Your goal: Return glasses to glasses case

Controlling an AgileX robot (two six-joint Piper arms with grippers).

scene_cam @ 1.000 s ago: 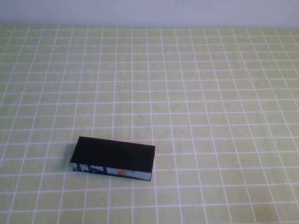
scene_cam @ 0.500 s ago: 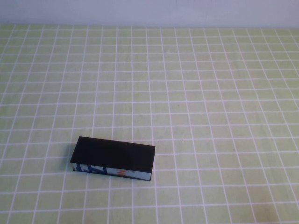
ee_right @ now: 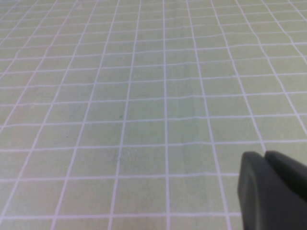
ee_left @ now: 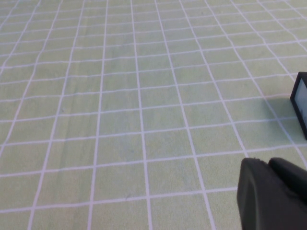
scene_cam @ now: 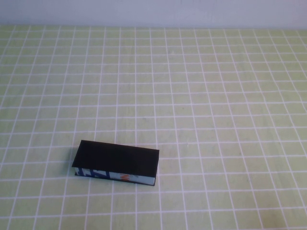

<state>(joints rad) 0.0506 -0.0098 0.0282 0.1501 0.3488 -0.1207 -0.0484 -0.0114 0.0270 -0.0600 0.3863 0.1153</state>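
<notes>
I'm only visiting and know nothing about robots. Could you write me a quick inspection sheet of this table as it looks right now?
Surface: green cloth with a white grid, lying flat.
Job's things: glasses case, lid closed, near the robot's left; glasses not seen.
Clutter: nothing seen.
Grippers: left end effector low over the cloth near the case, fingers together, empty; right end effector over bare cloth, shut, empty.
Cables: nothing seen.
Surroundings: pale wall behind the table.

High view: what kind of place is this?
Probably a lab or demo tabletop, not a home. A green cloth with a white grid covers the table, a plain pale wall stands behind, and one closed glasses case lies on it. Left claw and right claw show only in their wrist views.
</notes>
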